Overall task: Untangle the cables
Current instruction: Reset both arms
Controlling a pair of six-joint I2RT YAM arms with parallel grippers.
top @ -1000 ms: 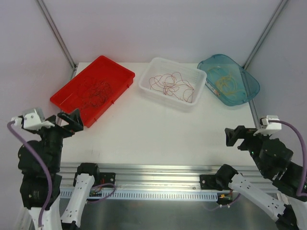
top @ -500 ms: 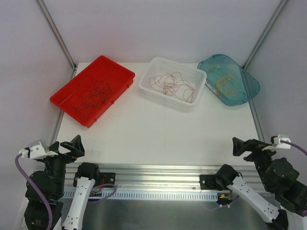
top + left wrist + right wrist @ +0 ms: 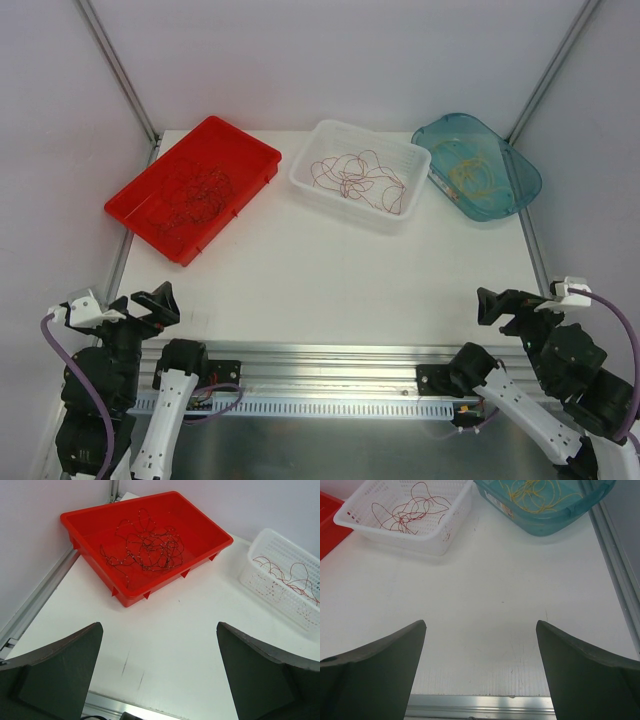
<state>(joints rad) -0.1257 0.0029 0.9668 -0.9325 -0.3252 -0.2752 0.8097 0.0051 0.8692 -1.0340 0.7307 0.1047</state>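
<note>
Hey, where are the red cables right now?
In the top view, the red cables lie inside the white basket at the far middle of the table, between the red tray and the teal tub.

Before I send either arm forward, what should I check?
1. Left claw open and holding nothing: ok.
2. Right claw open and holding nothing: ok.
3. One wire colour per container: ok. The dark wire is in the red tray, the red wire in the white basket, and the yellow wire in the teal tub.
4. Path across the table to the containers: ok, nothing stands between them and the claws.
5. Wires free of knots: cannot tell. Each lies in a curled, overlapping heap.
</note>
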